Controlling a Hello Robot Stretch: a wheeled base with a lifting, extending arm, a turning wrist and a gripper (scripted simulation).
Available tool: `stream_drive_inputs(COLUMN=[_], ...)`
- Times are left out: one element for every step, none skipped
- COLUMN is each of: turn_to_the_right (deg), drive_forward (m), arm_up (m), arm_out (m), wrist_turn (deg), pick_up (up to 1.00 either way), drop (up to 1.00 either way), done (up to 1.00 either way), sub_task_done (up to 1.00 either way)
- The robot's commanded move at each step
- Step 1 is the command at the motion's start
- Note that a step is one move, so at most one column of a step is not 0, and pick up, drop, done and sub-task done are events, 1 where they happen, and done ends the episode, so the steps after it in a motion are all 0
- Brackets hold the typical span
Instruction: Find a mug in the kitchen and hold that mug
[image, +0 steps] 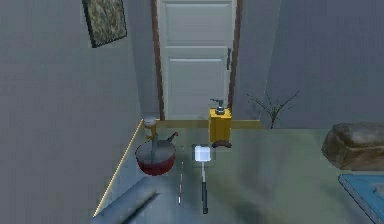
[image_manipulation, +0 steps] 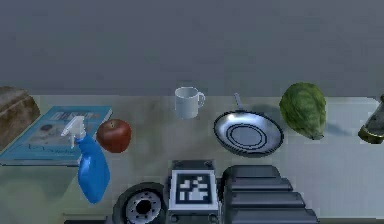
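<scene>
Sweeping the counter from the left: out front there's a red bowl (image: 155, 160) with a glossy rounded wall. Next to it a white-headed utensil (image: 203, 155) lies flat on its thin dark handle, and then comes a boxy yellow holder (image: 220, 127) with a pump bottle on top. On the arm's side, far left, I see a crusty brown loaf (image_manipulation: 10, 105), then a flat blue book (image_manipulation: 48, 135). A blue plastic spray bottle (image_manipulation: 92, 168) stands near me, with a shiny red apple (image_manipulation: 115, 134) just beside it. And there's the mug (image_manipulation: 187, 101): white, upright, toward the far middle of the counter (image_manipulation: 155, 125), apart from its neighbours, handle sticking out to the right. I'd judge it ceramic: stiff and light enough, but glazed and slick, and it would chip if knocked over. Best hold, I reckon, is across the round wall just below the rim; the handle loop looks too small to trust. Right of it sits a shallow metal pan (image_manipulation: 247, 132), mirror-smooth, its handle pointing to the far side. Then there's a crinkly green lettuce (image_manipulation: 305, 108) and a dark bottle (image_manipulation: 375, 120) at the right edge. My gripper (image_manipulation: 140, 207) sits low at the near edge, right of the white marker square (image_manipulation: 194, 190). I can't make out its fingers, so I cannot tell how they're set or whether it holds anything.
</scene>
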Motion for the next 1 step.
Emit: stream_drive_inputs(turn_to_the_right=[0.0], drive_forward=[0.00], arm_up=[0.00], arm_out=[0.40], wrist_turn=[0.0], pick_up=[0.00], drop=[0.00], done=[0.00], sub_task_done=[0.00])
